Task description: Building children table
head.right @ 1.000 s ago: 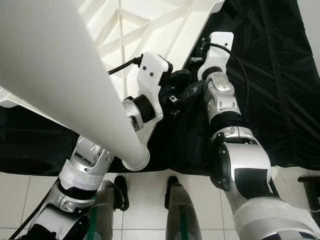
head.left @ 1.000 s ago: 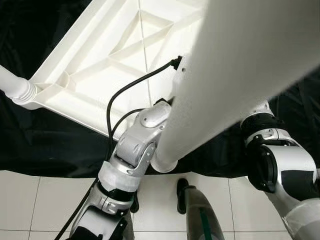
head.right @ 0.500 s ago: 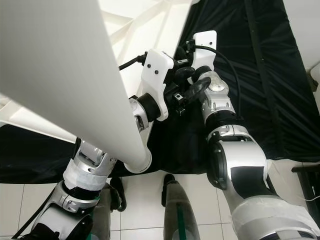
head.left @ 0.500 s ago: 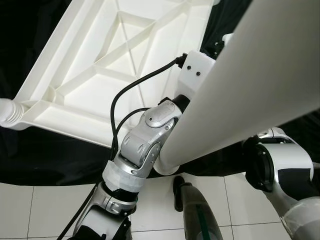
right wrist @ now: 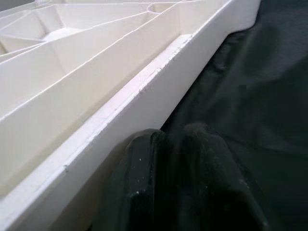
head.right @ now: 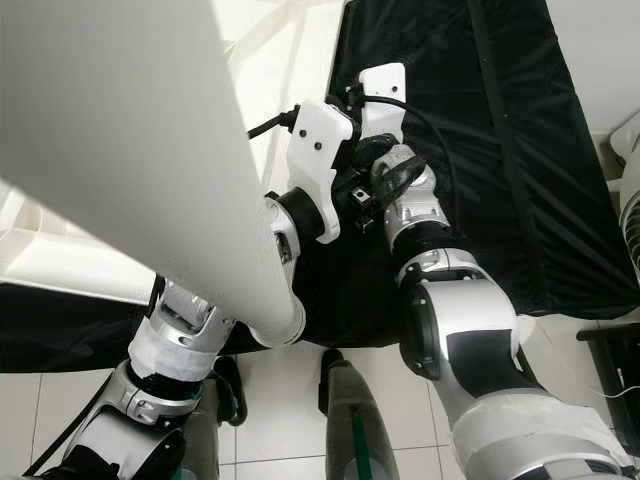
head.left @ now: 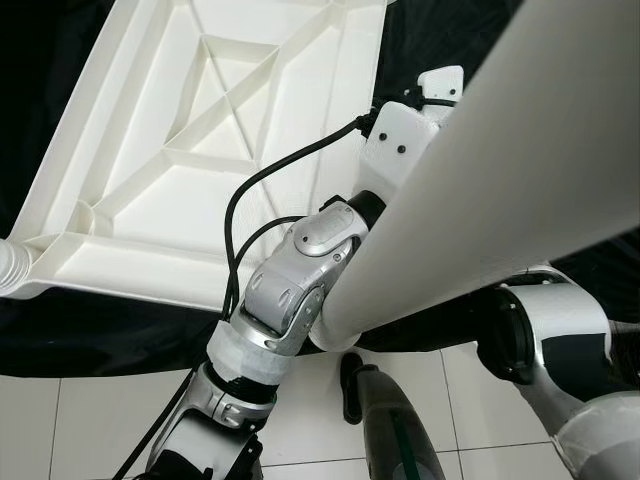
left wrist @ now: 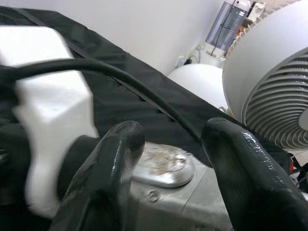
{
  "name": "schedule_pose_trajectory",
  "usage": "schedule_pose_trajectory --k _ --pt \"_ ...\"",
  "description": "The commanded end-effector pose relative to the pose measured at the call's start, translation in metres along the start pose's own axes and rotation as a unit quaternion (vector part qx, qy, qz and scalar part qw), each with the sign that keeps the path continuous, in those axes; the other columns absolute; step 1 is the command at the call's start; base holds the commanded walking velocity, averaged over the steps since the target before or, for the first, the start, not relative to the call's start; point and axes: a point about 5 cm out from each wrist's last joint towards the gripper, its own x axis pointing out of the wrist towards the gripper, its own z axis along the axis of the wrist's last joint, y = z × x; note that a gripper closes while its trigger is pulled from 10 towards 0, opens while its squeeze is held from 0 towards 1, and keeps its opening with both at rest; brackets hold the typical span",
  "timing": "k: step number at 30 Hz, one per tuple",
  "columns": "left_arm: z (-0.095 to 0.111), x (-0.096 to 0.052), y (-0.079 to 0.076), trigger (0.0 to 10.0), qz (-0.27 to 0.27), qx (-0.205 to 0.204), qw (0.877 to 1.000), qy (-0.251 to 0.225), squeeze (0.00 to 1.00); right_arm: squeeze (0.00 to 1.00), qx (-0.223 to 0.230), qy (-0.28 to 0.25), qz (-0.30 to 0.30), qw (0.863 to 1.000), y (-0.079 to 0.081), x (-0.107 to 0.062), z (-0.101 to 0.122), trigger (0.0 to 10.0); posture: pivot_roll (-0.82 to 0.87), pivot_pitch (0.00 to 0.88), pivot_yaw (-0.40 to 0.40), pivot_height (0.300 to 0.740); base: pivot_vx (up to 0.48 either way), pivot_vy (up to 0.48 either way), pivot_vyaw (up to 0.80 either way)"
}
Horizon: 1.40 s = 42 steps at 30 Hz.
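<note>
Left eye view is showing a thick white table leg (head.left: 500, 170) running closest to the camera, its long axis slanting from a rounded end low near the left arm's elbow up and away toward the robot's right. It is already standing fitted in the tabletop's near right corner. Just beyond, the left tool (left wrist: 168, 159) is hanging with its fingers apart, nothing between them, facing the right wrist. The right tool (right wrist: 178, 183) is moving with its fingers pressed together against the right-hand edge of the upturned white tabletop (head.left: 200, 140), pushing it round to the left. That tabletop is lying ribs-up on the black-draped surface (head.right: 480, 150), stretching away from the robot.
</note>
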Motion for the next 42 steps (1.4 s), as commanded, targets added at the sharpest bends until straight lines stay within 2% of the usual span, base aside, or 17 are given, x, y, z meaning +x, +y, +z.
schedule_pose_trajectory --k 1,6,11,14,16,17,18,19,21,22,27,31,33,34,39,40,42 --pt "0.011 0.017 -0.023 10.0 -0.041 -0.015 0.999 -0.031 0.00 0.00 0.002 -0.013 0.050 0.999 0.026 0.009 0.004 10.0 0.02 0.298 0.034 0.740 0.000 0.000 0.00" --pt "0.011 0.018 -0.023 10.0 -0.041 -0.018 0.998 -0.032 0.00 0.00 0.002 -0.019 0.053 0.998 0.033 0.012 0.006 10.0 0.03 0.300 0.035 0.740 0.000 0.000 0.00" --pt "0.012 0.018 -0.023 10.0 -0.039 -0.015 0.999 -0.032 0.00 0.00 0.002 -0.021 0.021 1.000 0.028 0.011 0.005 10.0 0.03 0.300 0.035 0.740 0.000 0.000 0.00" --pt "0.011 0.017 -0.021 10.0 -0.035 -0.012 0.999 -0.029 0.00 0.00 -0.002 -0.023 -0.003 1.000 0.021 0.007 0.003 10.0 0.03 0.296 0.031 0.740 0.000 0.000 0.00" --pt "0.003 0.005 -0.013 10.0 -0.026 0.003 1.000 -0.010 0.00 0.00 0.006 -0.034 -0.067 0.997 -0.001 -0.010 -0.008 10.0 0.03 0.283 0.029 0.740 0.000 0.000 0.00" --pt "0.003 0.005 -0.013 10.0 -0.026 0.003 1.000 -0.010 0.00 0.00 0.006 -0.034 -0.067 0.997 -0.001 -0.010 -0.008 10.0 0.03 0.283 0.029 0.740 0.000 0.000 0.00" --pt "-0.003 -0.005 -0.009 10.0 -0.030 0.006 1.000 0.000 0.00 1.00 0.015 -0.046 -0.094 0.994 -0.014 -0.027 -0.016 10.0 0.03 0.277 0.027 0.740 0.000 0.000 0.00" --pt "-0.006 -0.012 -0.007 10.0 -0.033 0.004 0.999 0.005 0.00 1.00 0.020 -0.056 -0.111 0.992 -0.021 -0.039 -0.020 10.0 0.03 0.273 0.027 0.740 0.000 0.000 0.00" --pt "-0.006 -0.012 -0.007 10.0 -0.033 0.004 0.999 0.005 0.00 1.00 0.020 -0.056 -0.111 0.992 -0.021 -0.039 -0.020 10.0 0.03 0.273 0.027 0.740 0.000 0.000 0.00" --pt "-0.008 -0.017 -0.005 10.0 -0.034 0.000 0.999 0.010 1.00 1.00 0.019 -0.064 -0.123 0.990 -0.026 -0.049 -0.023 10.0 0.03 0.273 0.027 0.740 0.000 0.000 0.00" --pt "-0.013 -0.027 -0.002 10.0 -0.031 -0.006 0.999 0.020 1.00 1.00 0.023 -0.071 -0.151 0.986 -0.033 -0.070 -0.028 10.0 0.02 0.253 0.033 0.740 0.000 0.000 0.00" --pt "-0.022 -0.054 0.015 10.0 0.014 0.017 0.998 0.052 1.00 1.00 0.035 -0.096 -0.176 0.979 -0.031 -0.105 -0.025 10.0 -0.01 0.234 0.045 0.740 0.000 0.000 0.00" --pt "-0.023 -0.058 0.019 10.0 0.023 0.022 0.998 0.058 1.00 1.00 0.036 -0.100 -0.181 0.978 -0.031 -0.109 -0.024 10.0 -0.01 0.234 0.045 0.740 0.000 0.000 0.00" --pt "-0.022 -0.064 0.022 10.0 0.033 0.025 0.997 0.059 0.00 1.00 0.036 -0.105 -0.181 0.977 -0.031 -0.114 -0.019 10.0 -0.02 0.219 0.046 0.740 0.000 0.000 0.00" --pt "-0.021 -0.072 0.026 10.0 0.044 0.030 0.997 0.061 0.00 1.00 0.033 -0.110 -0.173 0.978 -0.030 -0.119 -0.014 10.0 -0.02 0.213 0.047 0.740 0.000 0.000 0.00" --pt "-0.020 -0.086 0.034 10.0 0.074 0.037 0.995 0.064 0.00 0.00 0.034 -0.115 -0.162 0.980 -0.031 -0.128 -0.005 10.0 -0.02 0.200 0.050 0.740 0.000 0.000 0.00" --pt "-0.020 -0.089 0.037 10.0 0.084 0.039 0.994 0.063 0.00 0.00 0.036 -0.114 -0.159 0.980 -0.032 -0.131 -0.003 10.0 -0.02 0.200 0.050 0.740 0.000 0.000 0.00"
